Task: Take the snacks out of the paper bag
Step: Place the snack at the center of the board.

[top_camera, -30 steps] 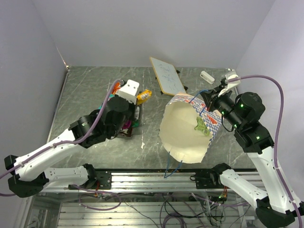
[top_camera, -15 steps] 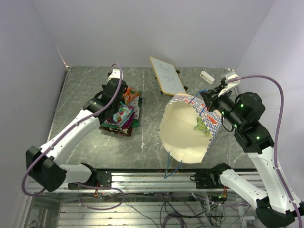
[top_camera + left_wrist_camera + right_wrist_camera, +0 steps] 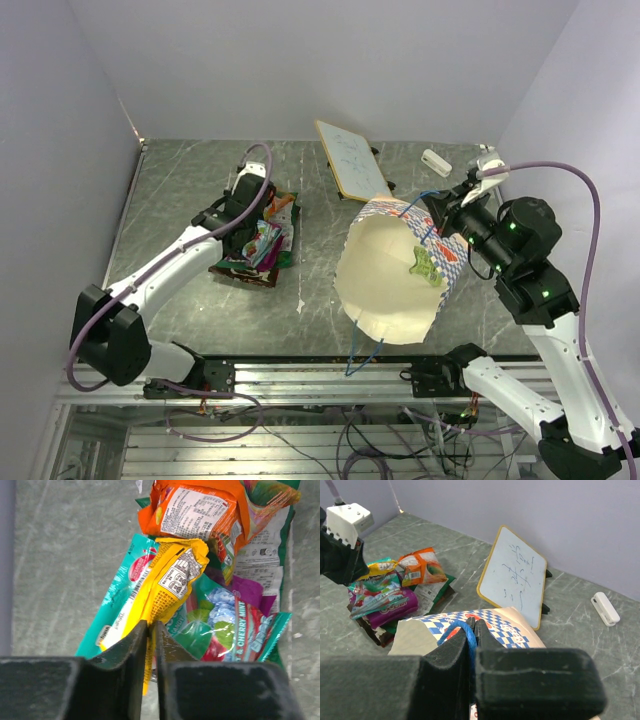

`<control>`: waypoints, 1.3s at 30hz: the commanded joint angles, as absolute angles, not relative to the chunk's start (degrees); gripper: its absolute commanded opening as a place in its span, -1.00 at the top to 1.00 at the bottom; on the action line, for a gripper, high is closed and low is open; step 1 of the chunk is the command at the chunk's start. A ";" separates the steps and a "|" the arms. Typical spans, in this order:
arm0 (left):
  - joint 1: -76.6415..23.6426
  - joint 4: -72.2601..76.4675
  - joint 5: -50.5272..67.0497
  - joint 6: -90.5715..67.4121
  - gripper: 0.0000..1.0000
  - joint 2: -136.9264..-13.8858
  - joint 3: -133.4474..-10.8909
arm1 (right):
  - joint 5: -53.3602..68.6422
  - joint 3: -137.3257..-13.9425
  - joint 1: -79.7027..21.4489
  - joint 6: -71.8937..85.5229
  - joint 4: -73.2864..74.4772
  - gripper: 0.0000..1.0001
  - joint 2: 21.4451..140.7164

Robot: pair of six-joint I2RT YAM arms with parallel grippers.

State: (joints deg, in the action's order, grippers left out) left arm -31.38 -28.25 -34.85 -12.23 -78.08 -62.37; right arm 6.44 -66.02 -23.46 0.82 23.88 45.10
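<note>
The paper bag lies tilted at centre right with its cream inside facing up. A green snack packet rests inside it. My right gripper is shut on the bag's blue cord handle at the checkered rim. My left gripper is over the pile of snacks left of the bag. In the left wrist view it is just opening around a yellow packet. That packet lies over a teal packet, with an orange packet beyond.
A white board with a yellow edge leans behind the bag, and also shows in the right wrist view. A small white object lies at the back right. A grey wall runs along the table's left edge.
My left arm has stretched out and brought the yellow packet down onto the far side of the snack pile. The right arm and the bag have not moved.
</note>
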 commanded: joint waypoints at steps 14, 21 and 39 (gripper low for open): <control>-32.29 -30.07 -15.85 -27.70 -0.79 -65.78 -67.17 | 9.08 -67.56 -23.49 -4.63 26.45 1.00 46.64; -50.43 -19.13 -19.72 -29.58 -0.74 -61.72 -61.53 | 9.78 -69.52 -23.47 -3.33 27.21 1.00 47.71; -76.90 13.54 -18.87 -11.18 -0.28 -81.88 -55.17 | 8.45 -73.79 -23.47 2.41 32.01 1.00 49.81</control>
